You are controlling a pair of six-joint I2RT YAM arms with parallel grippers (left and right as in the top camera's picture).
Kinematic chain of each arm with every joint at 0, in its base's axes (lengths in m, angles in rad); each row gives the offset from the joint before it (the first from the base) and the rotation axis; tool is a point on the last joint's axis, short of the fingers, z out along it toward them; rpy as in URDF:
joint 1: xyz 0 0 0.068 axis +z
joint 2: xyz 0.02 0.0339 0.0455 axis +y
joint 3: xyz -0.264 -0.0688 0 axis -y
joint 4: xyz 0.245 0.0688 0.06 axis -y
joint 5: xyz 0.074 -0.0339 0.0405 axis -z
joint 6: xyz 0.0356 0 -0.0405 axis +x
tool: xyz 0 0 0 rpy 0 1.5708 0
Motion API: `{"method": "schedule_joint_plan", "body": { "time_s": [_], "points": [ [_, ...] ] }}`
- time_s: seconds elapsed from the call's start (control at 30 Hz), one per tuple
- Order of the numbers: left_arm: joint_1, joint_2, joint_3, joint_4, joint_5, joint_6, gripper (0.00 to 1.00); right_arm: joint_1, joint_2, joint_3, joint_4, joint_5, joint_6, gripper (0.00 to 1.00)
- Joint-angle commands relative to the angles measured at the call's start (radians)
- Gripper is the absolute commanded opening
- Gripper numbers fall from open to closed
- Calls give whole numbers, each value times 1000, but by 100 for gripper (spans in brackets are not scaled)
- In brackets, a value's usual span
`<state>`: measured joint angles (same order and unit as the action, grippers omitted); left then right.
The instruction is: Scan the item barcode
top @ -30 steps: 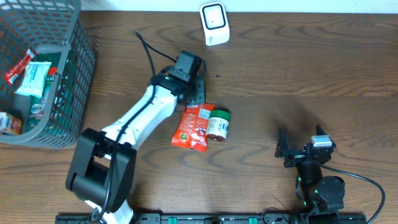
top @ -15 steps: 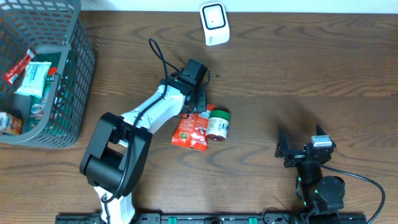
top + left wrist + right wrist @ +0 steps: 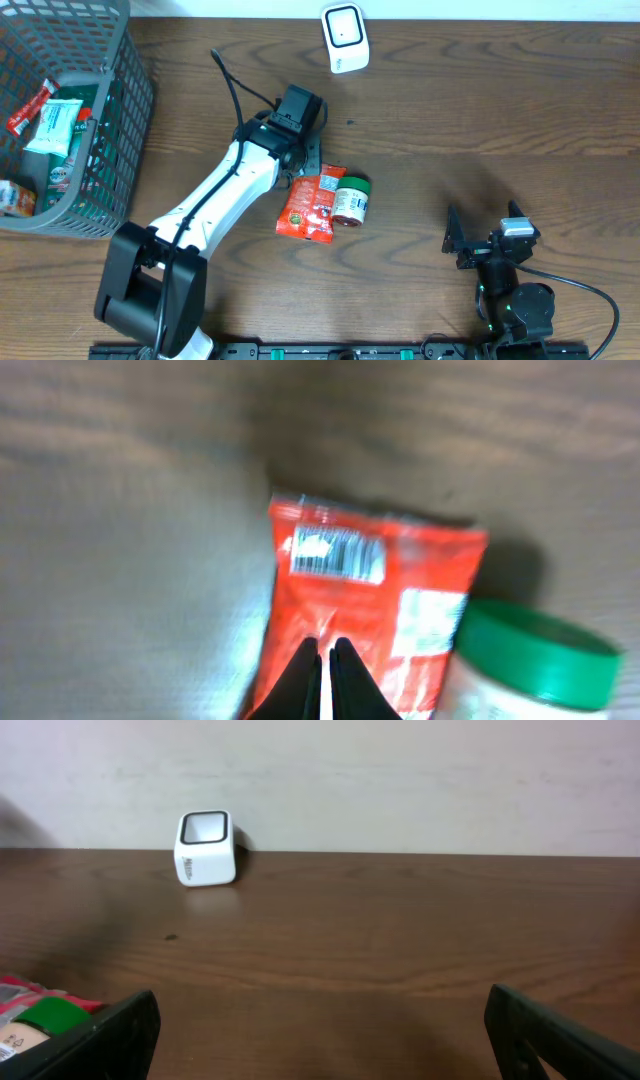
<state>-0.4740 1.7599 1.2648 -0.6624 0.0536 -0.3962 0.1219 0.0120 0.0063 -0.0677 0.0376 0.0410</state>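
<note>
Pouch (image 3: pixel 365 605): below left jaws, long axis ahead, barcode (image 3: pixel 338 553) at far end.
Left jaws: pressed together.
Right jaws: spread, far from pouch.

Jar (image 3: pixel 351 200) flanks packet (image 3: pixel 310 208) (near side open).

A grey basket (image 3: pixel 125 130) sits at the far left corner of the brown table (image 3: pixel 500 120), with some snack packs (image 3: pixel 58 122) in it. A small jar (image 3: pixel 351 200) with a green lid lies on its side near the middle of the table, well apart from the basket.
</note>
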Motion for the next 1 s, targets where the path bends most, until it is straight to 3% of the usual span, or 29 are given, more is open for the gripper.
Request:
{"method": "schedule_joint_plan", "body": {
  "time_s": [0.0,0.23,0.5,0.6,0.63,0.73,0.83,0.97],
  "points": [
    [-11,33,-57,-14,46,-2,7,-4,-5,-1,-4,2,-8,99],
    [-21,41,-151,13,58,-2,8,-4,-5,-1,-4,2,-8,99],
    [-9,-3,-111,4,59,3,7,-4,-5,-1,-4,2,-8,99],
    [14,-50,-23,-76,58,49,26,-4,-5,-1,-4,2,-8,99],
    [28,-61,29,-129,57,80,27,-4,-5,-1,-4,2,-8,99],
    [106,-82,308,-396,-37,140,45,-4,-5,-1,-4,2,-8,99],
    [185,-82,547,-560,-137,175,64,-4,-5,-1,-4,2,-8,99],
    [341,-83,804,-630,-270,179,73,-4,-5,-1,-4,2,-8,99]
  ]
}}
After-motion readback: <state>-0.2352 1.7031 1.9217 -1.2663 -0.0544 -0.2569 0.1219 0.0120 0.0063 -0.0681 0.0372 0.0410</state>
